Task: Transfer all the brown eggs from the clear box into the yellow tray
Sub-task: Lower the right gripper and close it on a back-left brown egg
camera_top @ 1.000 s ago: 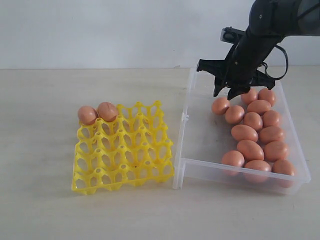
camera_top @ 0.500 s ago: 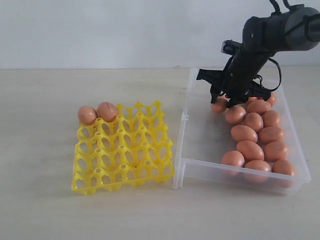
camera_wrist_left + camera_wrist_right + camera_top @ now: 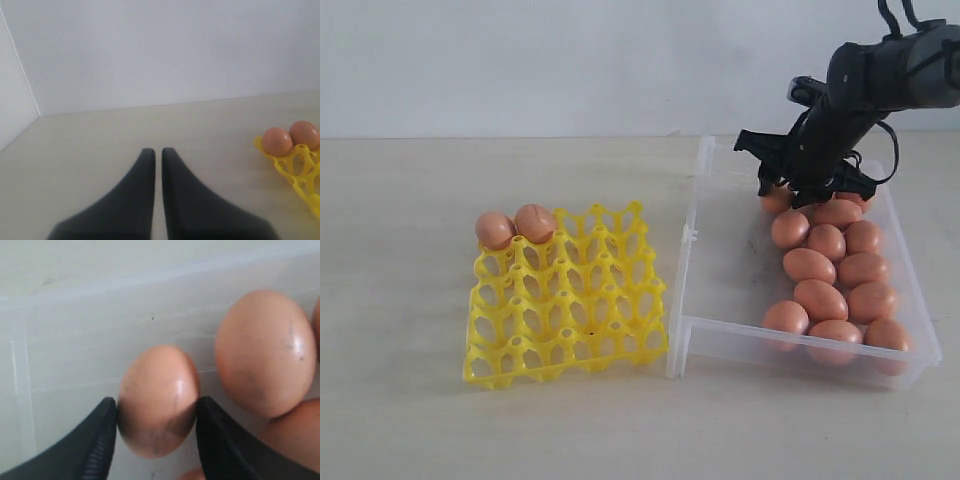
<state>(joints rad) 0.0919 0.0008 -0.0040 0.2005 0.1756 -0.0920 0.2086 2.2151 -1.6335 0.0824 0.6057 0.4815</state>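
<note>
desk (image 3: 520,430): pale, flat, carries the whole setup
clear box (image 3: 725,270): directly under the right hand (image 3: 780,194); low see-through walls, and the floor on the side away from the egg pile is bare
yellow tray (image 3: 570,330): well apart from the right hand, out past the box wall on the left arm's side; two eggs (image 3: 515,226) sit in one corner, every other cup is empty
left hand (image 3: 156,165): off on its own over bare desk, pressed together with only a sliver between the fingers, holding nothing; the tray corner is near it
right hand state: spread, low in the box, straddling one egg; the pads (image 3: 102,435) look right up against its flanks, but it sits on the box floor so I wouldn't call it a pinch yet
brown eggs (image 3: 825,290): bunched in the box just beside the right hand and trailing off to the opposite end; all on their sides, long axes at mixed headings, lots of them touching
target egg (image 3: 157,400): between the pads, at the end of the pile; a neighbour (image 3: 265,352) is just beside one pad
handling guess: light, rigid shell, smooth with a bit of shine so probably slippery, and brittle, so a gentle squeeze only
where to grab: across the fat waist, which is where the pads are lined up
long axis: lying flat, crosswise to the line between the pads; the narrower end seems to point away from the wrist toward the box wall, not 100% sure
</note>
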